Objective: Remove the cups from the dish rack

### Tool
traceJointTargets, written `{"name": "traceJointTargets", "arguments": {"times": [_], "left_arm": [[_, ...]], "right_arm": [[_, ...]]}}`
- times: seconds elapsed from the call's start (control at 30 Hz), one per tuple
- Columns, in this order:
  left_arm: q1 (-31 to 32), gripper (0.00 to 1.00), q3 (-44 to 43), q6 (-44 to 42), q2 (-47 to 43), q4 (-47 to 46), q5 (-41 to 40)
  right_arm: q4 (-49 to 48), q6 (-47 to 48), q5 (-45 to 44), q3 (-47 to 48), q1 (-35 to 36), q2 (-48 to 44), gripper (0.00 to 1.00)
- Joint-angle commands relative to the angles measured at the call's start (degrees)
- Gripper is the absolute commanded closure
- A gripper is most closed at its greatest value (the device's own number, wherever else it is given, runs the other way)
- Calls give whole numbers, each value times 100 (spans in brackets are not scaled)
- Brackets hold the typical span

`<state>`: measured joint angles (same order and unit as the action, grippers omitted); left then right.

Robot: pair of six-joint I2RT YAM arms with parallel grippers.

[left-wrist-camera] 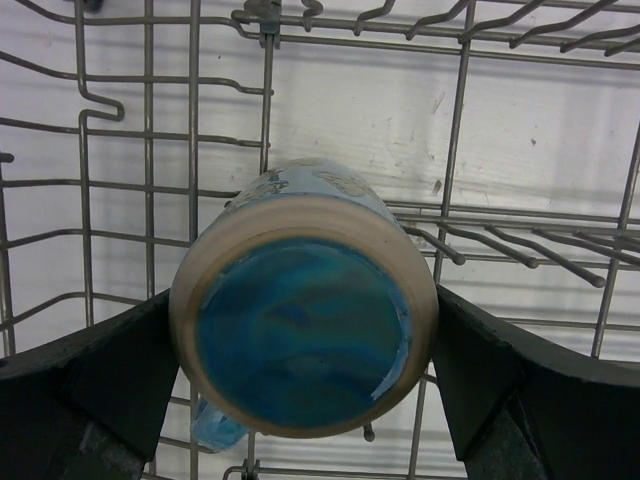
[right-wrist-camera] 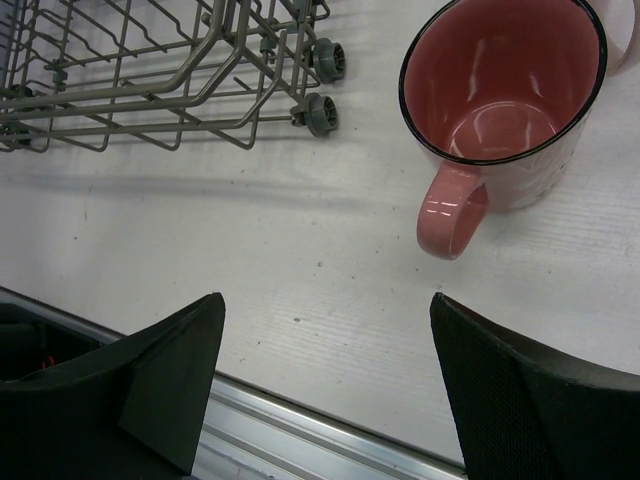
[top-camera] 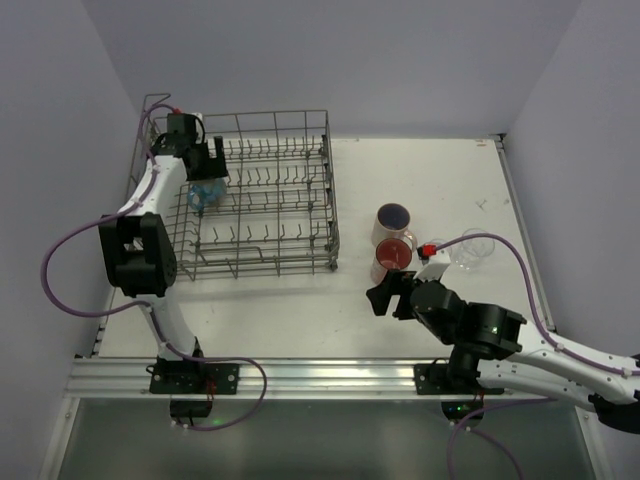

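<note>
Jaws flank a blue cup (left-wrist-camera: 303, 335) in the dish rack (left-wrist-camera: 148, 100), apparently touching it.

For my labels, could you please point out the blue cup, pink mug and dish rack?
blue cup (left-wrist-camera: 300, 335): left wrist, end facing camera.
pink mug (right-wrist-camera: 452, 205): right wrist, its handle.
dish rack (top-camera: 258, 262): top external, near wall.

We count one dish rack (top-camera: 270, 200); then one blue mug (left-wrist-camera: 305, 330), one cream mug (top-camera: 393, 222), one red mug (top-camera: 391, 258) and two clear glass tumblers (top-camera: 472, 248), making five in all.

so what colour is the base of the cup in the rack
Streaky blue with a tan rim; the cup shows it best in the left wrist view.
</note>
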<state>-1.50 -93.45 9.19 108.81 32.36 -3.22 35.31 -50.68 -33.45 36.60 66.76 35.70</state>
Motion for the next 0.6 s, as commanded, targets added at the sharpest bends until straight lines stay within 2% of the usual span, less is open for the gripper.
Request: {"name": "traceJointTargets", "arguments": {"times": [0.0, 0.37, 0.47, 0.5, 0.57], "left_arm": [[-53, 0, -323, -146, 96, 86, 6], [-61, 2, -613, -75, 395, 121, -47], [-52, 28, -666, -58, 456, 157, -178], [-52, 43, -675, -49, 465, 157, -196], [-53, 62, -692, -31, 456, 122, -126]], "right_arm": [[-244, 84, -65, -65, 39, -99, 14], [-253, 40, -47, -65, 30, -46, 14], [-253, 5, -56, -91, 39, -90, 14], [-253, 5, -65, -92, 30, -90, 14], [-235, -21, -82, -65, 39, -81, 14]]}}
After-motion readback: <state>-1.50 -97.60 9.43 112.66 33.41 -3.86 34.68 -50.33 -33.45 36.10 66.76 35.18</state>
